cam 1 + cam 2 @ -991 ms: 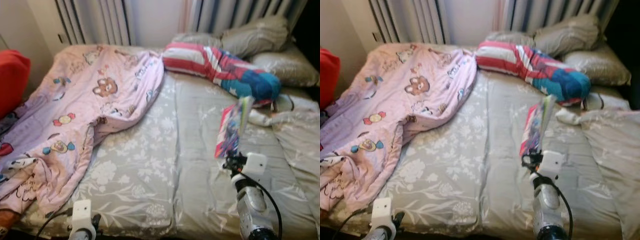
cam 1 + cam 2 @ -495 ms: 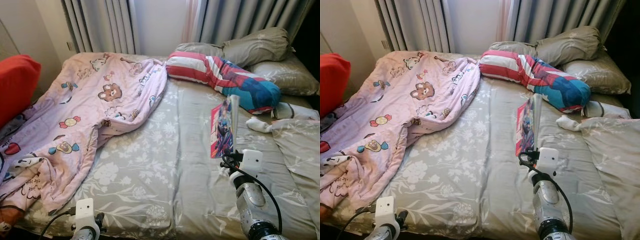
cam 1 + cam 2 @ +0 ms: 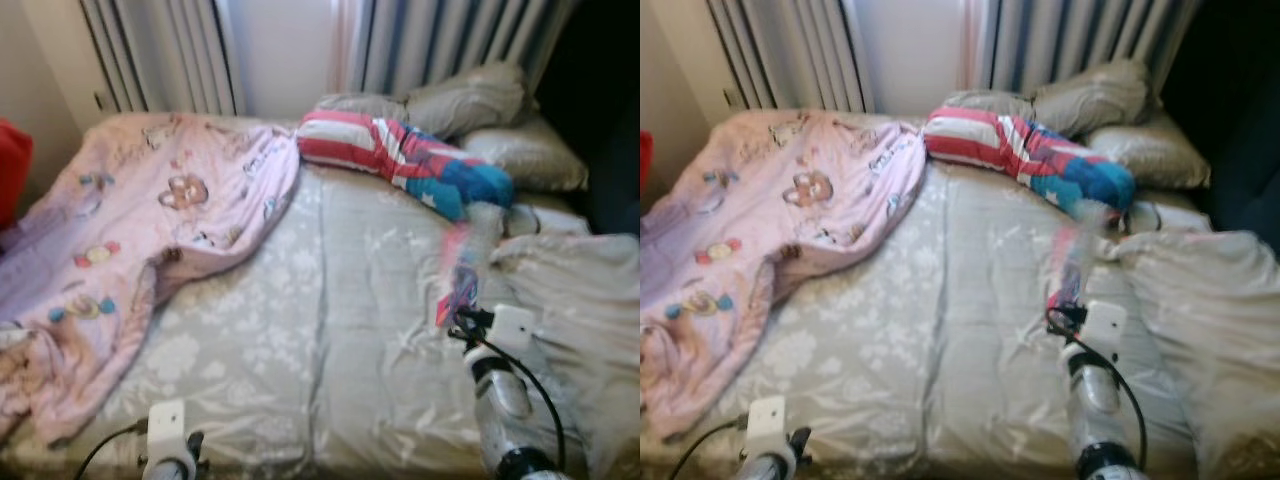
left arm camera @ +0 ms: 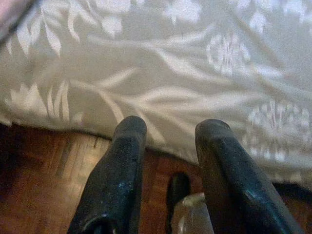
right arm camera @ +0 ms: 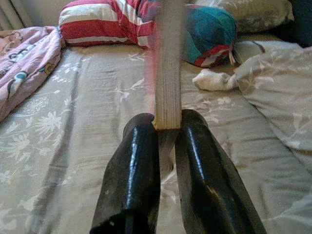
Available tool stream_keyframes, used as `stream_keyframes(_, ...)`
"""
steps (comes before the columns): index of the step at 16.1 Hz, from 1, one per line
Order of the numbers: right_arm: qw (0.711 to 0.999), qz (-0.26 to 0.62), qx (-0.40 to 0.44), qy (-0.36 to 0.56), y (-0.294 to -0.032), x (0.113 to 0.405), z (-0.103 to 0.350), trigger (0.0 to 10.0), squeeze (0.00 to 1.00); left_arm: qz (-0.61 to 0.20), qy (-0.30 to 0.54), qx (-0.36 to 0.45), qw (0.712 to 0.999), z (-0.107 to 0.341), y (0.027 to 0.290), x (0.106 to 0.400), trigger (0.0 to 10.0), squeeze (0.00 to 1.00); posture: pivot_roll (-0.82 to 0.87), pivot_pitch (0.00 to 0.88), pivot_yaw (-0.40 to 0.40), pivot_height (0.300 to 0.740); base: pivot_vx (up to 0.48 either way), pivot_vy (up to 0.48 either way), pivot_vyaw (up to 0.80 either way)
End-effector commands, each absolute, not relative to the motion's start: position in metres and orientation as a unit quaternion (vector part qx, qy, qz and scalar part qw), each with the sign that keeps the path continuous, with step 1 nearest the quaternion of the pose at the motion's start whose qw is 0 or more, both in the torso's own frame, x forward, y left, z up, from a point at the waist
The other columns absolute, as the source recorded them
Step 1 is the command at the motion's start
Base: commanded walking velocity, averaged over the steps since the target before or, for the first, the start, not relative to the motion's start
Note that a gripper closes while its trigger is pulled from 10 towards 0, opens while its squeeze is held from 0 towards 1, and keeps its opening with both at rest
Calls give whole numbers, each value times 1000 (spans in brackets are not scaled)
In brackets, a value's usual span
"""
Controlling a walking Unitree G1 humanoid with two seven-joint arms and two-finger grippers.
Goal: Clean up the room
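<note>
The right gripper (image 5: 168,124) holds a thin book (image 5: 169,63) by its bottom edge, squeezed between its two fingers (image 5: 134,165). The book stands straight up from the fingers, above the bed (image 3: 330,300). It looks blurry. It could wobble and slip out, because only the edge is pinched. The left gripper (image 4: 170,146) hangs by the bed's edge, fingers apart and holding nothing.

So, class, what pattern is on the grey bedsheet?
White flowers and leaves on the grey bedsheet, sharpest in the left wrist view.
</note>
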State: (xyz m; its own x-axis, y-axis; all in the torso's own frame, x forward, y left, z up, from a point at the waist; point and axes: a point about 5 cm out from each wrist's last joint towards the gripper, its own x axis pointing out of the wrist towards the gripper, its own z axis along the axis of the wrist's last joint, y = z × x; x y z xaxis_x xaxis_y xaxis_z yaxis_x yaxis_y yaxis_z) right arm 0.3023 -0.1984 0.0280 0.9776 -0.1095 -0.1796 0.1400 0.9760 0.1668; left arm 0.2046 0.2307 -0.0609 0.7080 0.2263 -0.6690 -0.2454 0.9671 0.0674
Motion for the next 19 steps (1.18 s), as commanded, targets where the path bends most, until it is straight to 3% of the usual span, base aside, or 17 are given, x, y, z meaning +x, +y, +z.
stream_keyframes(1, 992, -61, 85, 66, -198, 307, 36, 10000, 0, 133, 359, -13, 924, -61, 231, 205, 10000, 0, 87, 7, -43, 740, 0, -394, 0)
stream_keyframes(6, 992, -63, 84, 66, -198, 307, 36, 10000, 0, 133, 356, -12, 925, -60, 231, 206, 10000, 0, 86, 14, -43, 740, 0, -362, 0)
stream_keyframes(19, 992, -66, 80, 76, -198, 306, 33, 10000, 0, 128, 356, -17, 925, -60, 230, 206, 10000, 0, 87, 22, -39, 740, 0, 0, 0)
